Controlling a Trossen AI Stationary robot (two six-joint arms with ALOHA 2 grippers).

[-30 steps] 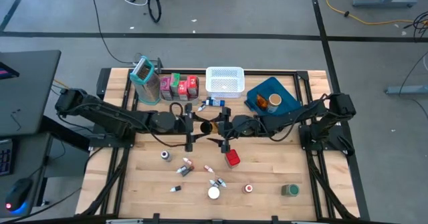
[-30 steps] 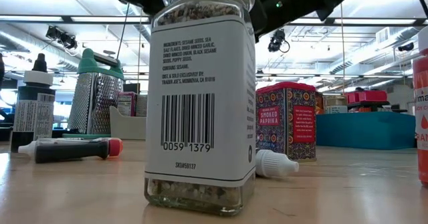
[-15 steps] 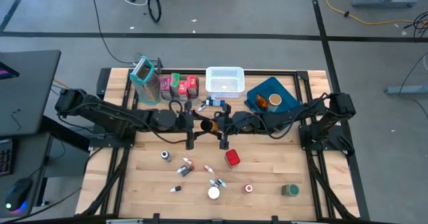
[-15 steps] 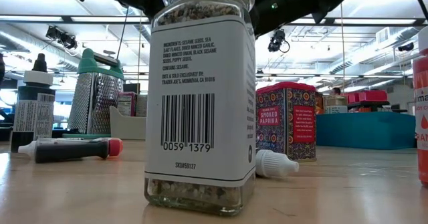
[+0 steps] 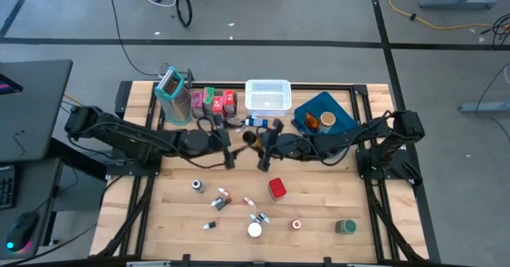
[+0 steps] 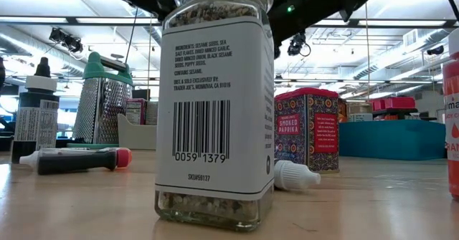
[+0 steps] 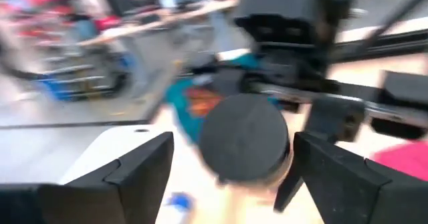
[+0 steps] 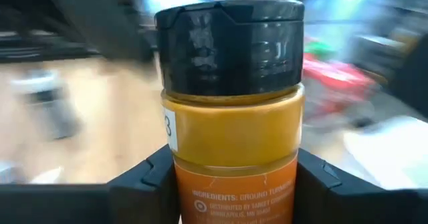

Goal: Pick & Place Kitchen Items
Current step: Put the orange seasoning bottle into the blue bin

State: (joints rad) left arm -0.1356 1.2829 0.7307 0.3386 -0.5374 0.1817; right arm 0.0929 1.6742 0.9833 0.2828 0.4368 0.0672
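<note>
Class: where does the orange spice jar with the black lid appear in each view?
High view: spice jar, mid-table, left of the blue tray.
Low view: not in it.
Left wrist view: centre, lid facing the camera.
Right wrist view: centre, upright, filling the picture.
Shared landmark: blue tray, at right in the low view too.

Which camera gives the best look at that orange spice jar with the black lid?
The right wrist view: the orange spice jar fills it, held between the right pincer's fingers. The left wrist view shows only its blurred black lid, the high view a small dark spot, the low view nothing.
</note>
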